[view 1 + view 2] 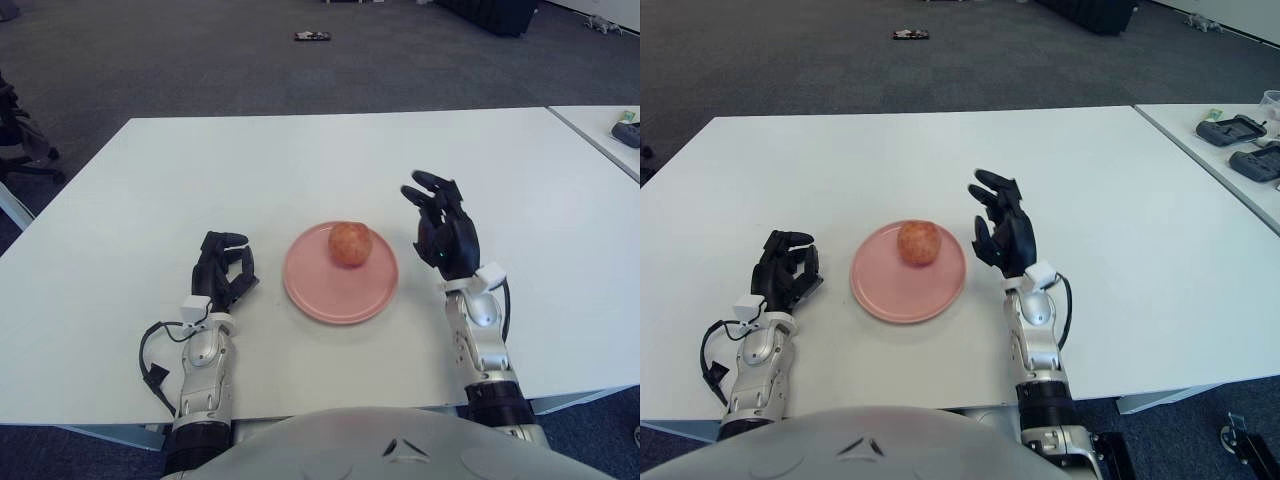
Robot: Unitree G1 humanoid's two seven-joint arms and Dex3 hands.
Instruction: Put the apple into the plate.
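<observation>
Robot hand (441,232) beside round apple (350,243).

A reddish apple (350,243) sits on the far part of a pink plate (330,290) on the white table (300,160), with the right hand (443,230) raised, fingers spread and empty, just right of the plate, and the left hand (222,268), fingers curled, to its left.

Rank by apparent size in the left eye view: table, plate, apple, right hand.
1. table, by far the largest.
2. plate.
3. right hand, open and beside the plate's right edge; it sits higher, nearer the camera, so its look may overstate it.
4. apple, smallest, sitting on the plate's far side.
</observation>
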